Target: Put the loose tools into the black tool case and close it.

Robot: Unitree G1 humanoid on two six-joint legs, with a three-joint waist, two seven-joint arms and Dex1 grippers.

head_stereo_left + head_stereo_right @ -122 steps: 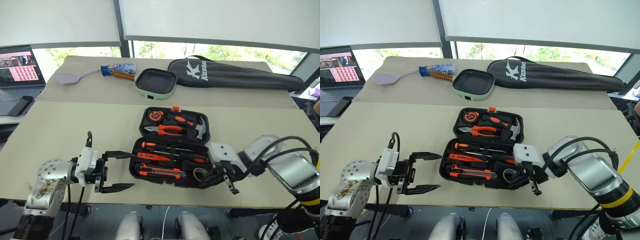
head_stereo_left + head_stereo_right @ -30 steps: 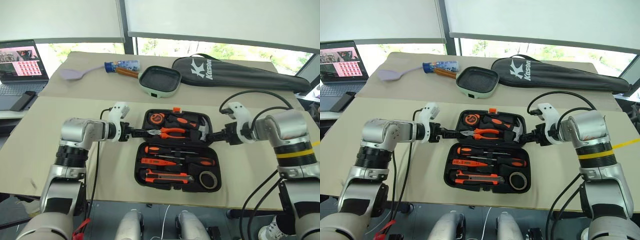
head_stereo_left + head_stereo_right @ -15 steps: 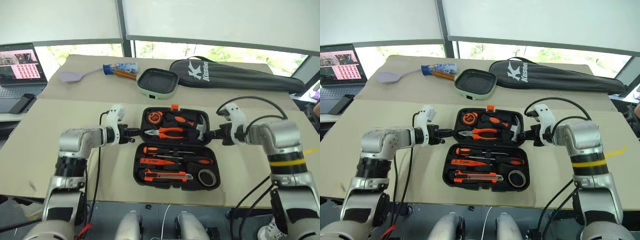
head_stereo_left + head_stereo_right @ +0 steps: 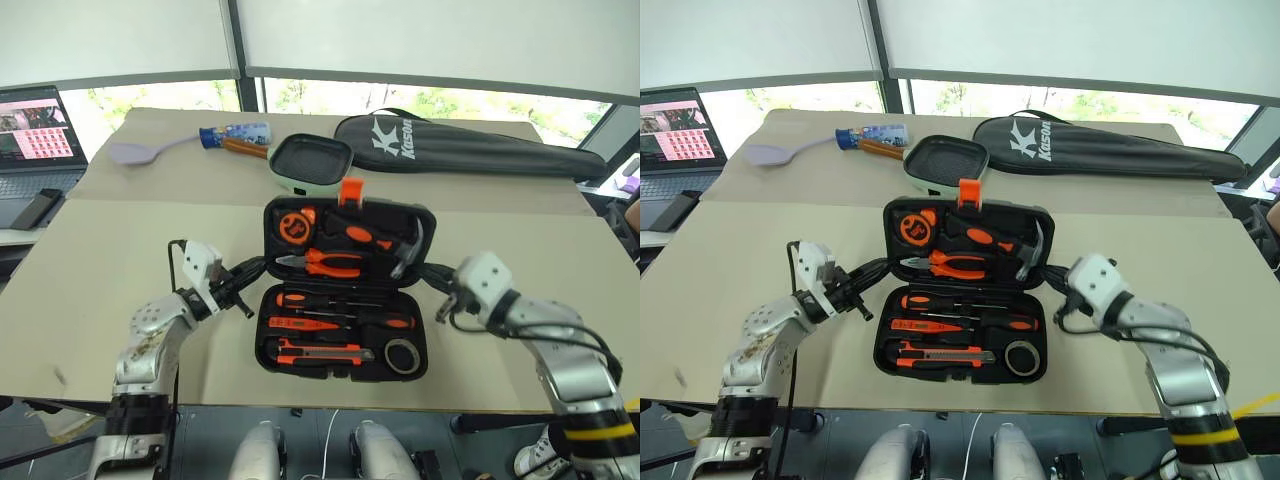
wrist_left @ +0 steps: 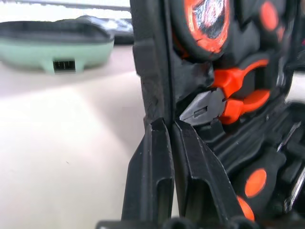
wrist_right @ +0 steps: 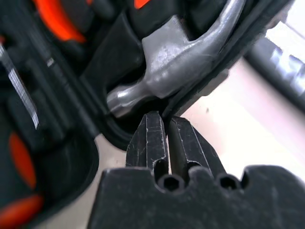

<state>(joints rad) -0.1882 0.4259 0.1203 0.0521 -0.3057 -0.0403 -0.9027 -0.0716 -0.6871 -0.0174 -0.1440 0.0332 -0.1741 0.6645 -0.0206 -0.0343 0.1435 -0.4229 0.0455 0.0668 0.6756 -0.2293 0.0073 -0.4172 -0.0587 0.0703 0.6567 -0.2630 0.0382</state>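
Near edge of the tabletop, centre: black tool case sits open, its lid tilted partway up off the tabletop.

In the near half I see the loose tools seated in recesses: utility knife nearest, tape roll at its right, the two long screwdrivers behind them, a thin tester screwdriver between.

My left hand has its fingers pressed together, tips at the lid's left edge; in the left wrist view the fingers are squeezed on the lid's rim. My right hand is likewise pressed together, tips against the lid's right edge just under the hammer head. I can't tell how much of the rim either one actually pinches.

The lid holds pliers, hammer, tape measure; orange latch sticks up at its top edge.

Farther back, past the tabletop seam: green square pan just behind the case, purple spatula and a bottle toward the far left, long black zippered bag along the far right. Laptop off the left edge.
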